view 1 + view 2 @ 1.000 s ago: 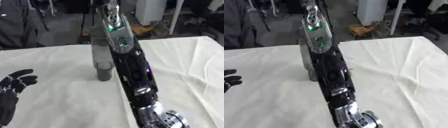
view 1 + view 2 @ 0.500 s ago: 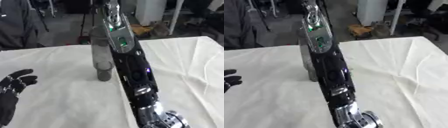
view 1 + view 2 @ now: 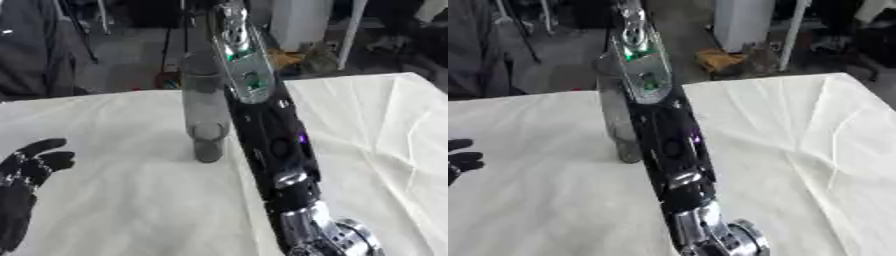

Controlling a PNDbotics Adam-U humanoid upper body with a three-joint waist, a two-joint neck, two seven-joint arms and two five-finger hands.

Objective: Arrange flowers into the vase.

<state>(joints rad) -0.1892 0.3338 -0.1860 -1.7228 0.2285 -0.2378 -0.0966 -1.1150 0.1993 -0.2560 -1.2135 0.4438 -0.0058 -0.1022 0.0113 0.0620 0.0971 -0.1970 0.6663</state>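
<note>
Grey vase [image 3: 206,115] upright on the white cloth [image 3: 114,200]; right arm [image 3: 267,135] crosses beside it; left hand [image 3: 26,172] open

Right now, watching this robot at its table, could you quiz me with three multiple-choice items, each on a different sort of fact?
1. Where does the vase stand?
A. on the white cloth, just left of the right arm
B. on the floor
C. at the table's right edge

2. What colour is the vase?
A. red
B. grey
C. yellow

3. How is the left hand?
A. curled round a flower
C. pressing on the vase
B. open, holding nothing, at the lower left

Answers: 1 A, the vase sits on the cloth beside the right arm. 2 B, its body is plain grey. 3 B, the fingers are spread and point to the right, apart from everything.
</note>
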